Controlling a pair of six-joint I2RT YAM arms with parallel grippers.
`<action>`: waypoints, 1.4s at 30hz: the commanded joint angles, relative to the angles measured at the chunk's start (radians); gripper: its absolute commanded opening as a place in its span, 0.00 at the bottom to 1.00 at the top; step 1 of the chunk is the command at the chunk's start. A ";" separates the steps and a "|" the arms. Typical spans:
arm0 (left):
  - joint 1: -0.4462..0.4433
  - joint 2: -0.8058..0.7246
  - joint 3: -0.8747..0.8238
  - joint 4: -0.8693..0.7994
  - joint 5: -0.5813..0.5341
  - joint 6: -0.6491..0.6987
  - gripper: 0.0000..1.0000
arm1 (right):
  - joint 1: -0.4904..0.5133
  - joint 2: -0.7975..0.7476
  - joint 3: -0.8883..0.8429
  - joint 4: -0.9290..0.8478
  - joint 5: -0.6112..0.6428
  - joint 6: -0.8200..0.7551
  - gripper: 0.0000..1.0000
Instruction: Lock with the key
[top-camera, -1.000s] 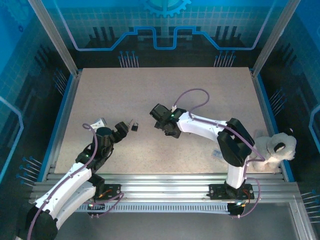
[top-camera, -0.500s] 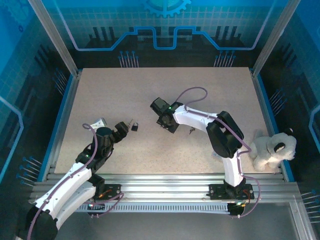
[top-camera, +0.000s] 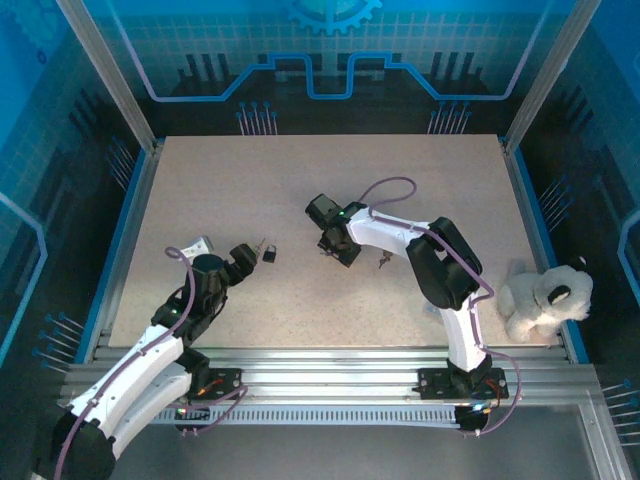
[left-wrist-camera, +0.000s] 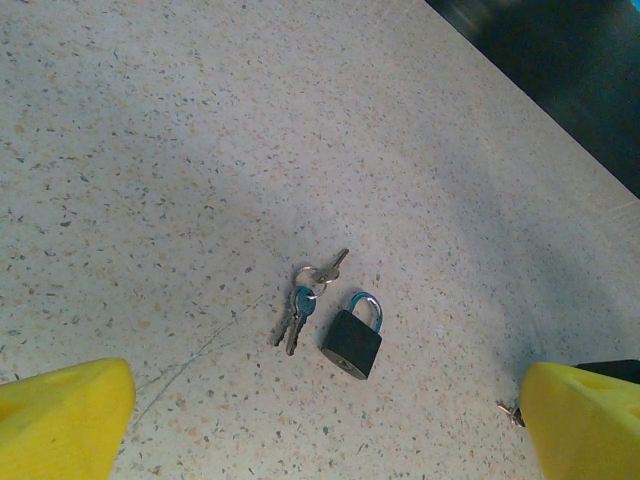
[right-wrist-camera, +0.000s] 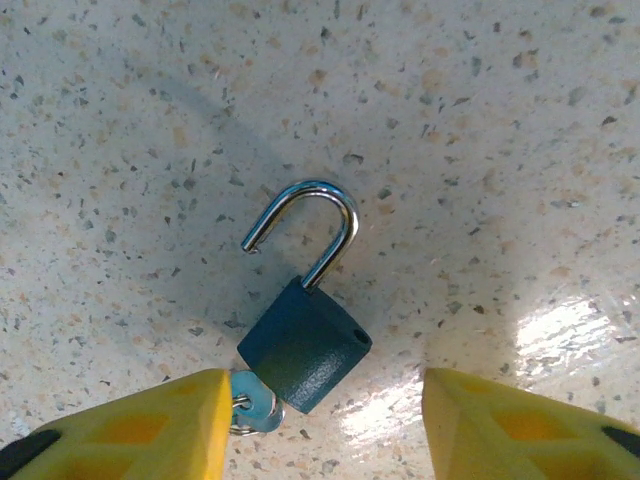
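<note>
**Open padlock between the right end effector's fingers, left end effector wide open**

From the top external camera we see the left end effector (top-camera: 243, 258) well above the speckled surface (top-camera: 250, 180), its jaws spread, with a small closed padlock (top-camera: 268, 255) just beside its tips. The right end effector (top-camera: 335, 245) points down at the middle of the surface, well apart from the left one. A white plush toy (top-camera: 545, 297) sits at the right edge, beside the right arm.

In the left wrist view, we see the left end effector (left-wrist-camera: 325, 405) standing fully open, its yellow fingers (left-wrist-camera: 60, 420) at the two lower corners. Ahead of them lies the closed padlock (left-wrist-camera: 352, 342), its shackle seated, and a bunch of keys (left-wrist-camera: 300, 300) just beside it.

In the right wrist view, we see the right end effector (right-wrist-camera: 322, 385) part open, gripping nothing, and straddling an open padlock (right-wrist-camera: 303, 345) that lies flat on the surface. Its shackle (right-wrist-camera: 310, 215) is swung free at one end. A blue-headed key (right-wrist-camera: 255, 405) on a ring sticks out at the body's lower end, touching the finger at the left of this view; the other finger stands clear of the body.
</note>
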 joint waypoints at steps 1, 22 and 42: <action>0.004 0.001 -0.008 0.013 0.009 0.015 0.99 | -0.023 0.026 0.016 -0.009 -0.004 0.020 0.49; 0.004 0.018 -0.007 0.019 0.009 0.017 0.99 | -0.075 0.097 0.060 0.012 -0.075 -0.075 0.42; 0.004 0.019 -0.002 0.014 0.015 0.016 0.99 | -0.108 0.182 0.160 0.052 -0.198 -0.403 0.37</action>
